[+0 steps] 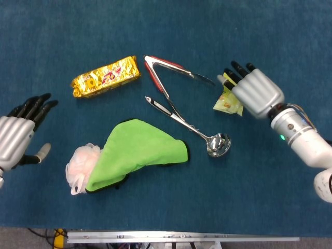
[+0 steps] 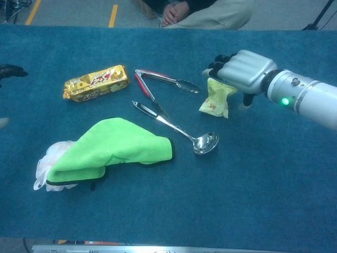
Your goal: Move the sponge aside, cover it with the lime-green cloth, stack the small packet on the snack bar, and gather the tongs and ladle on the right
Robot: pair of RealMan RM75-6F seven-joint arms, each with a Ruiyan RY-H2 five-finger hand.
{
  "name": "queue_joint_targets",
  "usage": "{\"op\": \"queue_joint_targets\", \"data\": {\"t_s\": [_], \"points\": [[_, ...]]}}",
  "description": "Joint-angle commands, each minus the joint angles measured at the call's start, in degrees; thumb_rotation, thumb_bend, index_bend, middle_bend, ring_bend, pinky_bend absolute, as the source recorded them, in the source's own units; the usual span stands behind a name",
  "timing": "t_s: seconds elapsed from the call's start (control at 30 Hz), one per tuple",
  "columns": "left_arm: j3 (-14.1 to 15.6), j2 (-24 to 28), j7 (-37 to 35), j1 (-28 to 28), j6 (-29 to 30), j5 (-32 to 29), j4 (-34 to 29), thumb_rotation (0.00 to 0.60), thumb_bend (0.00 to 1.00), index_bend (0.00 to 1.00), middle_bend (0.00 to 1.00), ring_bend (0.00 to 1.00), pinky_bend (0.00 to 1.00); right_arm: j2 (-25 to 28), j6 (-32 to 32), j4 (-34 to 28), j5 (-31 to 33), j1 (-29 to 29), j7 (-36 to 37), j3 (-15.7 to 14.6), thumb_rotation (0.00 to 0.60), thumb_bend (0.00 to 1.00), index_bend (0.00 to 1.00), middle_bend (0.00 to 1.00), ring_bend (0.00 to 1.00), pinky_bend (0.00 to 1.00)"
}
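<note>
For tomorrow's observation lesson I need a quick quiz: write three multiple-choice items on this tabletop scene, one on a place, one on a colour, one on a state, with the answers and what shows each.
1. Where does the ladle's bowl lie?
A. Right of the lime-green cloth
B. On the snack bar
C. Under the sponge

2. What colour is the snack bar's wrapper?
A. Blue
B. Gold
C. White

3. How is the right hand?
A. Gripping the tongs
B. Lifting the cloth
C. Over the small packet, holding nothing

Answers:
1 A: the ladle ends right of the lime-green cloth, which partly covers the sponge.
2 B: the snack bar is gold foil.
3 C: the right hand hovers at the small packet; the tongs lie untouched.
</note>
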Motion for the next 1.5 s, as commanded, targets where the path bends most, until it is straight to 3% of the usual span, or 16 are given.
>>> {"op": "queue_joint_targets", "data": {"t_s": [0.03,0.57,0.67,0.83,1.03,1.3,1.5], "points": [[0.02,-0.02,0.0,-0.02,0.02,0.05,-0.02,0.6,0.37,0.0,0.0,0.0,0.16,-0.7,-0.66,1.25,0.32,-0.3,-0.56,-0.41,0.6,0.0,0.0,0.13,0.05,0.23],[0.19,0.03,-0.64,0.14,0.5,0.22,0.2,0.6,0.37,0.0,0.0,0.0,0.16,-7.06,-2.18,9.12,1.66,-0.69,-3.52,-0.23,0.6,0.0,0.01,0.18,0.08,0.25],[0.21,0.02,-0.75,0.09,0.46,0.27,0.28,0.6,0.37,0.0,0.0,0.0,0.16,-8.51,-1.41,10.71,1.19,-1.18,-3.55,0.08,0.6,0.0,0.08,0.22,0.12,0.28],[0.28,-0.03,-0.93,0.08,0.44,0.39,0.35,0.6,0.37,0.0,0.0,0.0,0.16,-10.44,0.34,13.19,-0.88,-2.35,-3.09,0.46,0.6,0.0,0.34,0.32,0.22,0.37],[0.33,-0.19,-1.15,-0.05,0.21,0.41,0.54,0.6,0.37,0.0,0.0,0.0,0.16,-11.42,0.85,14.66,-3.02,-3.62,-1.86,0.76,0.6,0.0,0.51,0.42,0.34,0.47],[0.38,-0.27,-1.45,-0.07,0.3,0.59,0.66,0.6,0.37,0.0,0.0,0.0,0.16,-11.1,0.93,14.22,-6.64,-4.93,1.85,1.91,0.6,0.0,0.61,0.52,0.51,0.68],[0.36,-0.02,-1.56,-0.05,0.53,0.73,0.53,0.6,0.37,0.0,0.0,0.0,0.16,-9.13,1.62,8.71,-7.9,-5.21,7.2,6.06,0.6,0.0,0.62,0.53,0.52,0.71]]}}
